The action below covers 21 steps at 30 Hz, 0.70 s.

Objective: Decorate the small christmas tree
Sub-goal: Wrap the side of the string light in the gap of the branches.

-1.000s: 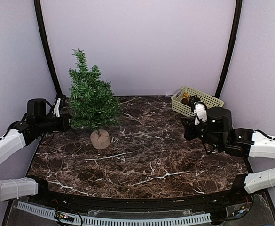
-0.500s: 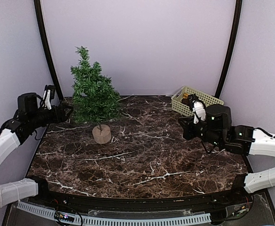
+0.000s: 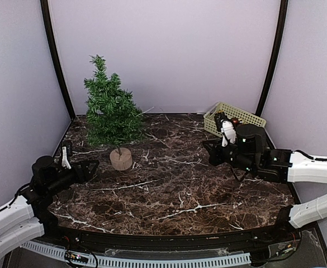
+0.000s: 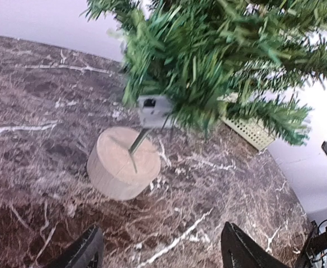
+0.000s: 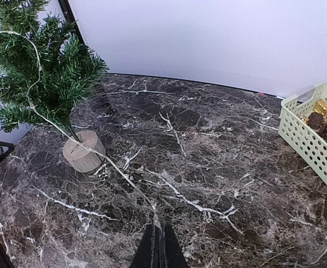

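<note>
The small christmas tree (image 3: 112, 109) stands upright at the far left of the counter (image 3: 169, 190) on its round pale stump base (image 3: 120, 159), well apart from the pale green basket (image 3: 212, 124) at the far right, which holds small brown and gold pieces. The left arm (image 3: 15, 215) lies low along the near left edge, its forearm rising from the near-left corner and its wrist aimed far and right, toward the stump. The left jaws stand wide apart with nothing between them, short of the stump and clear of the branches; in the left wrist view the two dark fingers (image 4: 88, 252) frame bare marble below the base. The right arm (image 3: 297, 167) reaches in from the right edge, stretched leftward above the counter, wrist level. The right jaws are pressed together on the end of a thin pale strand (image 5: 114, 166), which runs from their tips above the counter, passes higher than the stump and climbs through the tree's branches.
</note>
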Each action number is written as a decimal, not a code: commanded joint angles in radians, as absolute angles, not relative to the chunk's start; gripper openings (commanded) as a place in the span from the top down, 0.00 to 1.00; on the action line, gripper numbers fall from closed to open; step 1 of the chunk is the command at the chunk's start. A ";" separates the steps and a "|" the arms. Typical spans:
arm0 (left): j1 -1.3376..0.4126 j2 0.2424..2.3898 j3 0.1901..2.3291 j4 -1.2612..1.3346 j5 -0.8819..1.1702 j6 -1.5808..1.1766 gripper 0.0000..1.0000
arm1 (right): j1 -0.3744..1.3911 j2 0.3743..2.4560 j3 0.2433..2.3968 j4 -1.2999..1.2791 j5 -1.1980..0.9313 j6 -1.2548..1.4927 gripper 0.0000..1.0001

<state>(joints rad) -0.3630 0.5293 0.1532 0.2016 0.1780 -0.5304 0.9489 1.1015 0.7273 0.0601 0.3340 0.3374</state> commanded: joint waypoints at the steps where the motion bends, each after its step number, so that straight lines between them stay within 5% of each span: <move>1: -0.380 0.600 0.152 0.522 0.163 -0.560 0.25 | 0.954 1.118 0.749 0.140 0.319 0.370 1.00; 4: -0.382 0.646 0.174 0.562 0.175 -0.561 0.25 | 0.954 1.135 0.753 0.151 0.316 0.378 1.00; 11: -0.381 0.742 0.232 0.562 0.173 -0.572 0.59 | 0.956 1.173 0.765 0.167 0.305 0.379 1.00; 21: -0.380 0.770 0.291 0.526 0.154 -0.551 0.86 | 0.956 1.171 0.766 0.155 0.296 0.372 1.00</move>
